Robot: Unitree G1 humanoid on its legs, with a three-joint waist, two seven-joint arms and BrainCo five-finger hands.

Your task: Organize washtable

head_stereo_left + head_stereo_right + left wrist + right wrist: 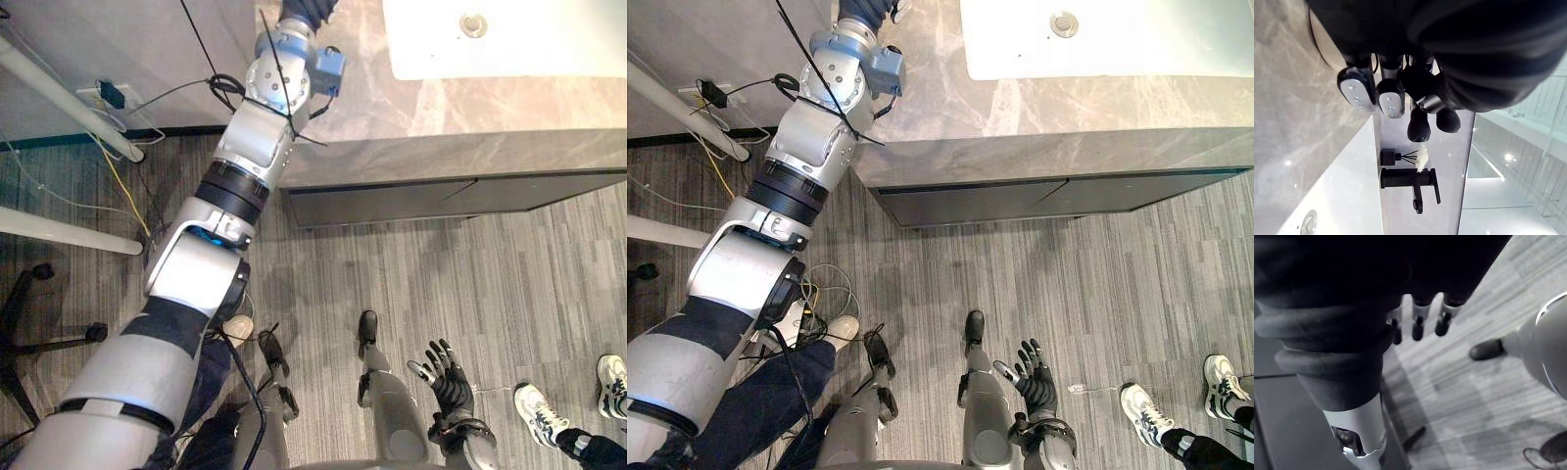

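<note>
Left robot hand [1391, 95] hovers almost closed over the counter [1283, 98]; right robot hand [449, 382] hangs open.

Scanning for print now, and I find nothing I can read: no lettering, number or sign on the grey marble bench [470, 108], none on the black tap [1409, 178], and none on the small black bottle [1387, 156] beside it. Down on the floor, the white shoe [537, 406] has dark markings, but they're too small for me to make out as words.
</note>
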